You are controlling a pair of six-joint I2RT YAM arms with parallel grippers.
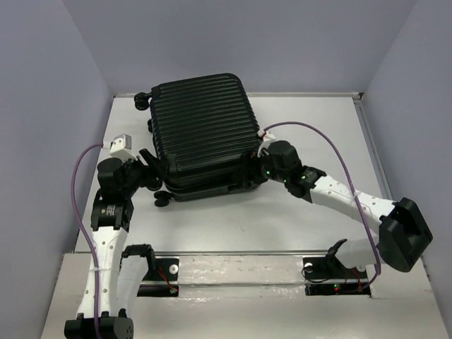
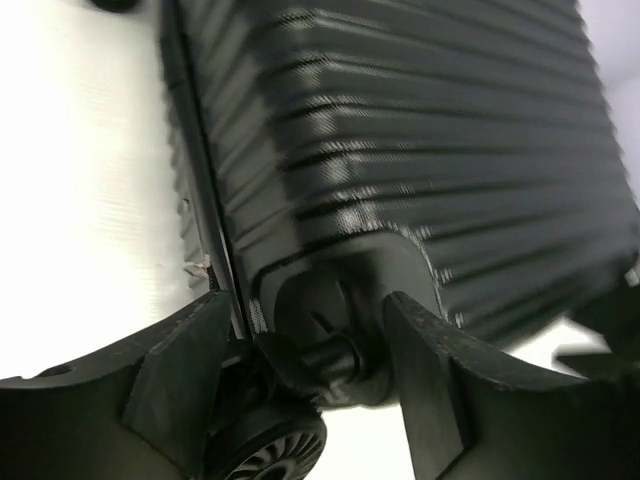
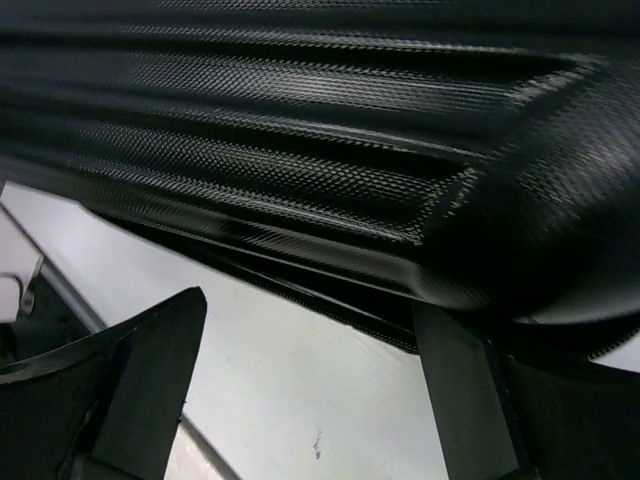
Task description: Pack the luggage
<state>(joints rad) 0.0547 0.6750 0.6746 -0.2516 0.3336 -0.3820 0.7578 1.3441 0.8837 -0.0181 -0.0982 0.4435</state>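
The luggage (image 1: 203, 134), a black ribbed hard-shell suitcase, lies flat on the white table, its two shells one on top of the other. My left gripper (image 1: 152, 167) is at its near left corner. In the left wrist view this gripper (image 2: 310, 345) is open, its fingers on either side of a wheel mount below the ribbed shell (image 2: 420, 150), with a spoked wheel (image 2: 268, 450) just under it. My right gripper (image 1: 256, 165) is at the near right corner. In the right wrist view it (image 3: 310, 350) is open and empty, under the shell's edge (image 3: 300, 130).
The suitcase's wheels stick out at the far left (image 1: 143, 101) and near left (image 1: 162, 200). Purple cables (image 1: 332, 138) loop over both arms. Grey walls close in the table (image 1: 318, 120) on the left, back and right. A raised rail (image 1: 240, 254) runs along the near edge.
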